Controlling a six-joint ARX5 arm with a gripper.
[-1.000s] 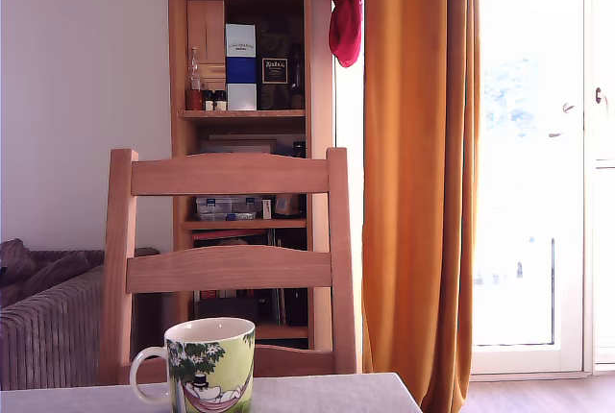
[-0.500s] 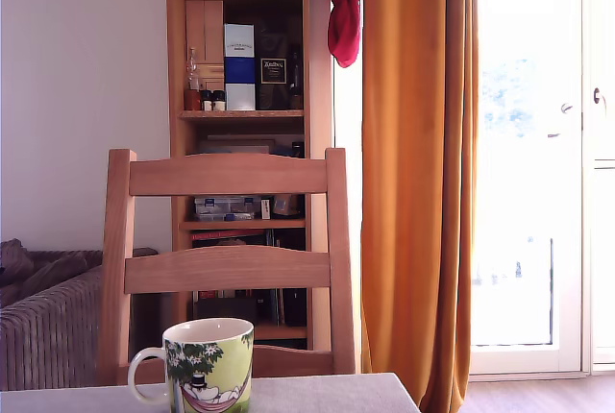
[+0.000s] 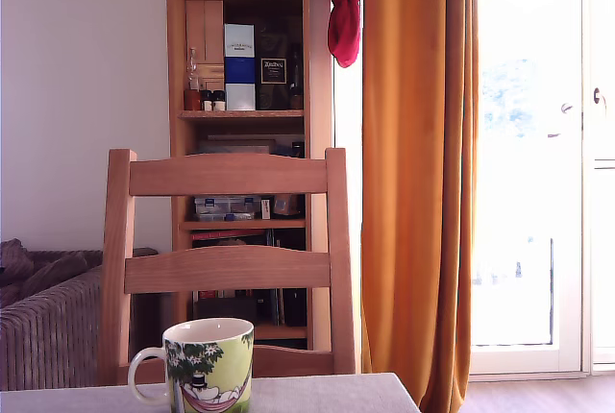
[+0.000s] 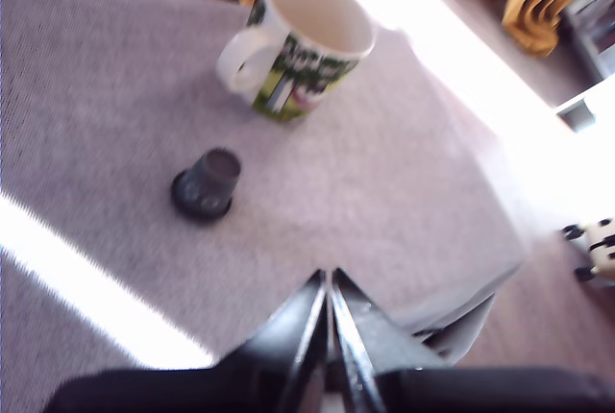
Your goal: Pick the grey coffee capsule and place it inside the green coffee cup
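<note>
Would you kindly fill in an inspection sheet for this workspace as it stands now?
Surface: table with a grey cloth, a sunlit stripe across it.
Job's things: capsule upright on its wide rim on the cloth, apart from the cup; cup upright, white inside, nothing seen in it.
Clutter: nothing seen on the table.
Gripper: gripper above the cloth, jaws together, holding nothing.
Cables: nothing seen.
Surroundings: chair behind the table, bookshelf, orange curtain, sofa, bright glass door.
</note>
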